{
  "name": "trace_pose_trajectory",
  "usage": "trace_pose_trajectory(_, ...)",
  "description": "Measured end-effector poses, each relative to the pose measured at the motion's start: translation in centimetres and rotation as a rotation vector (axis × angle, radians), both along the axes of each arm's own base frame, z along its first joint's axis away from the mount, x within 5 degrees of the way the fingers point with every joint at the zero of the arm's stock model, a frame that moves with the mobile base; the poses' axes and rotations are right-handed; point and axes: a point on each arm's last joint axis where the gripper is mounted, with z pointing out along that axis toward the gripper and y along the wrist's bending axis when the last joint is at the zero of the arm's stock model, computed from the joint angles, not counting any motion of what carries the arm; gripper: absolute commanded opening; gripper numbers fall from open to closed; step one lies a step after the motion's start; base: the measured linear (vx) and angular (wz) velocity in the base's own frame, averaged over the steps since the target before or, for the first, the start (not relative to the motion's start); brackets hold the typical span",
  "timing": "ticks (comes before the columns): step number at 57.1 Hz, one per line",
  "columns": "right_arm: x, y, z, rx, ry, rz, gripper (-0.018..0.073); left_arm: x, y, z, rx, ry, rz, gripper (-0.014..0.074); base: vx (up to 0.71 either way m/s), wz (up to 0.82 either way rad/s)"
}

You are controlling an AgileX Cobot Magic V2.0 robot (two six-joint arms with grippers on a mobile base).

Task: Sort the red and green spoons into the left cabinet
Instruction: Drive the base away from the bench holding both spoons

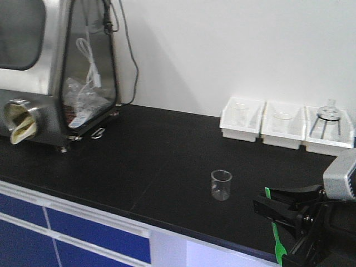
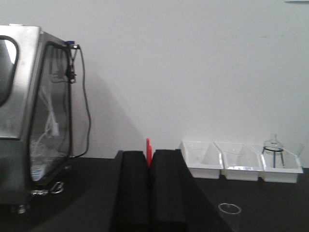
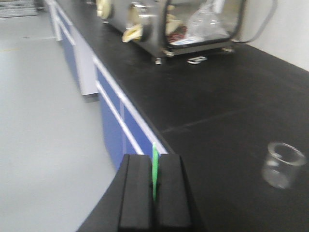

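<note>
— Green plastic is pinched between the black pads (image 3: 137, 193) of the right hand (image 3: 153, 158). The green spoon (image 3: 154, 169) is clamped partway along its handle and held in the air at the front edge of the surface (image 3: 217, 96).
— And the red one?
— The red spoon (image 2: 148, 147) is gripped by the left hand (image 2: 148, 155). Only its tip is seen above the closed pads, raised over the surface.
— Which containers are seen?
— A clear beaker (image 1: 221, 184), apparently empty, is stood alone towards the front edge, near the right hand. Three white bins (image 1: 283, 123) are lined up side by side against the wall (image 1: 222, 44). A round flask (image 1: 329, 114) on a dark stand is held in the rightmost. Clear glassware, too faint to be named, is held in the other two.
— And open room?
— A wide bare stretch of black is left between the beaker and the steel chamber (image 1: 55, 67) at the far left. Blue drawers (image 1: 83, 233) are set below the front edge, and grey floor (image 3: 48, 121) is seen beyond.
</note>
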Motion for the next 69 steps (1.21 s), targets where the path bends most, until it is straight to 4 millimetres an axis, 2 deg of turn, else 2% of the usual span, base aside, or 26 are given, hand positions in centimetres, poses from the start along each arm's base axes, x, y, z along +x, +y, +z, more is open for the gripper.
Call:
trace_pose_trajectory(36,-0.01,0.00,-0.03,0.000,0.001,0.000,-0.0005,0.00,0.00,0.00,0.000,0.000,0.000,0.0000,-0.07,0.68)
trace_pose_trajectory(69,-0.01,0.01,-0.03,0.000,0.001,0.001,-0.0005,0.00,0.00,0.00,0.000,0.000,0.000,0.0000,0.07,0.53)
